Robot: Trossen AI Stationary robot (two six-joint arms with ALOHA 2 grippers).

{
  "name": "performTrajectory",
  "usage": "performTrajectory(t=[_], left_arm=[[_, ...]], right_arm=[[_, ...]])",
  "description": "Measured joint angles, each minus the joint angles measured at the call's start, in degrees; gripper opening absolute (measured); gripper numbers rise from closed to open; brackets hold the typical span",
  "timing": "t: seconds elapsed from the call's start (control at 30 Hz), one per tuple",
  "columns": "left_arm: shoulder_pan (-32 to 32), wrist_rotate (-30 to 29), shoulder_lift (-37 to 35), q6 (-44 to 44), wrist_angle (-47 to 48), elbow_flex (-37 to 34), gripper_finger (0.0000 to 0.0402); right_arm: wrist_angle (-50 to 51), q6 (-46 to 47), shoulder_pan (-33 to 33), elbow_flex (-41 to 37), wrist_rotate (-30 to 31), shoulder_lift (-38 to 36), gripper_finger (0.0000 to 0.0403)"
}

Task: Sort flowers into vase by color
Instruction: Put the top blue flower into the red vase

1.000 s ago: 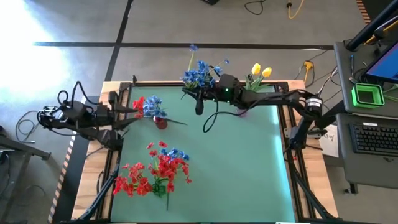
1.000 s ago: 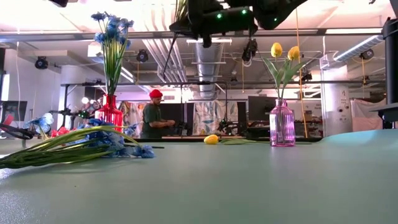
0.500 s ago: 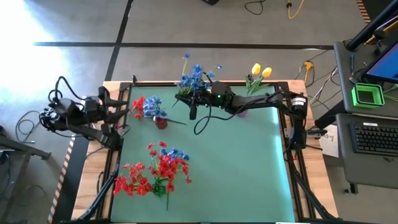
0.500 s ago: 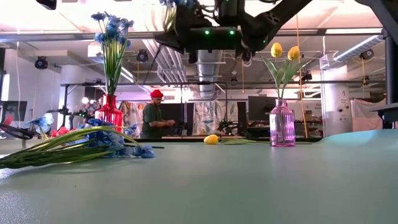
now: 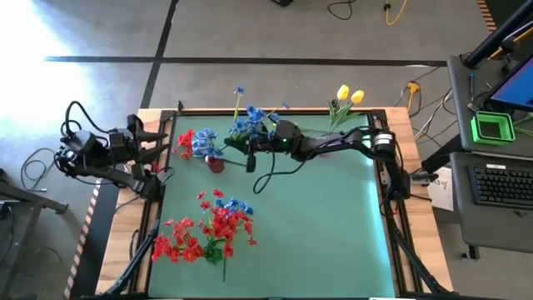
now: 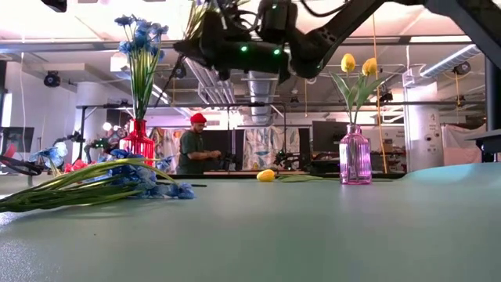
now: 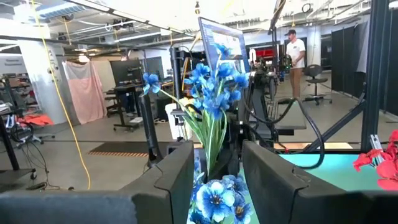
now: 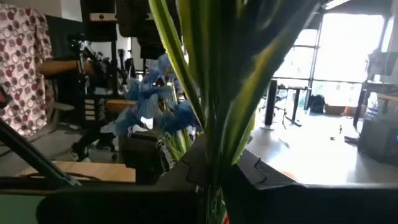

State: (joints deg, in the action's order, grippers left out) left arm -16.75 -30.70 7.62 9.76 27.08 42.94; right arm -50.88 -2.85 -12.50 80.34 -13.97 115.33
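Right tool (image 5: 250,142): clamped on blue flowers (image 5: 252,118), raised near worktop (image 5: 333,217) far edge beside red vase (image 5: 216,164). Left tool (image 5: 158,142): part-open, empty, at left edge.

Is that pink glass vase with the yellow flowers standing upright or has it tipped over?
Upright. In the low view the pink vase stands on its base on the table, and the yellow flowers rise from its neck.

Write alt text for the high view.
Seen from above, the right claw holds blue flowers over the green table's far edge, near a red vase of blue flowers. Red and blue flowers lie at front left; yellow tulips stand at the back.
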Motion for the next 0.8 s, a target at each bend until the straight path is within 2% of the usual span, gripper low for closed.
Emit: performTrajectory(t=[0.33,0.8], left_arm=[[0.0,0.0,0.1,0.0,0.6,0.0,0.0123],[0.0,0.0,0.1,-0.8,0.9,-1.9,0.0123]], right_arm=[[-0.5,0.7,0.4,6.4,-0.1,5.8,0.0018],[1.2,-4.2,0.6,6.7,0.5,6.3,0.0018]])
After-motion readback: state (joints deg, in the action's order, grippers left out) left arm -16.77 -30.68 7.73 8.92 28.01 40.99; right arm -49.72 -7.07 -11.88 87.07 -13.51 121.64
